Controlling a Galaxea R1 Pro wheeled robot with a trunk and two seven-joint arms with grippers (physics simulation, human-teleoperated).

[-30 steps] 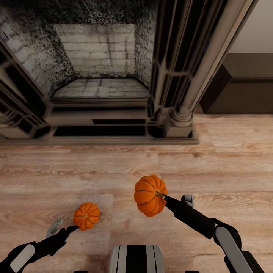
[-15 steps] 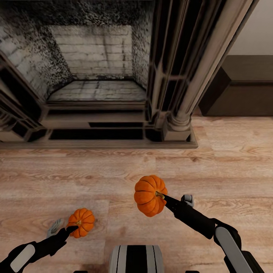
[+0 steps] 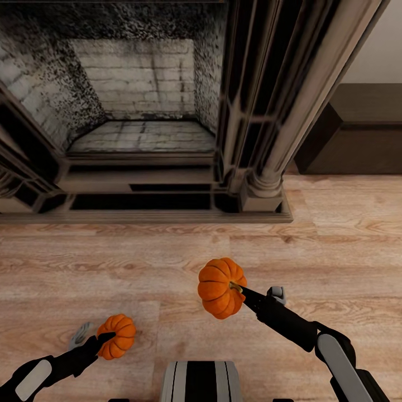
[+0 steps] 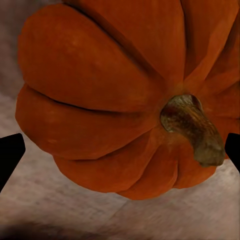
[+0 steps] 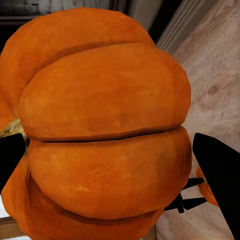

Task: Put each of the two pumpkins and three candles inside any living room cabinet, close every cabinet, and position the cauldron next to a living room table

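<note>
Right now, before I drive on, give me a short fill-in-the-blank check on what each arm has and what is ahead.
1. The right gripper is shut on a ____ held above the floor.
2. The smaller pumpkin sits at the ____ gripper, between its open fingers.
3. Straight ahead stands a brick-lined ____.
4. The dark cabinet stands to the ____ of the column.

Missing words: pumpkin; left; fireplace; right

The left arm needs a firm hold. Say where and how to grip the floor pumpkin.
Grip the floor pumpkin across its round ribbed body, coming from the stem side with one finger on each flank. The stem is short and leans sideways, probably a poor handle. The left tool already straddles the body, fingers at both edges.
</note>
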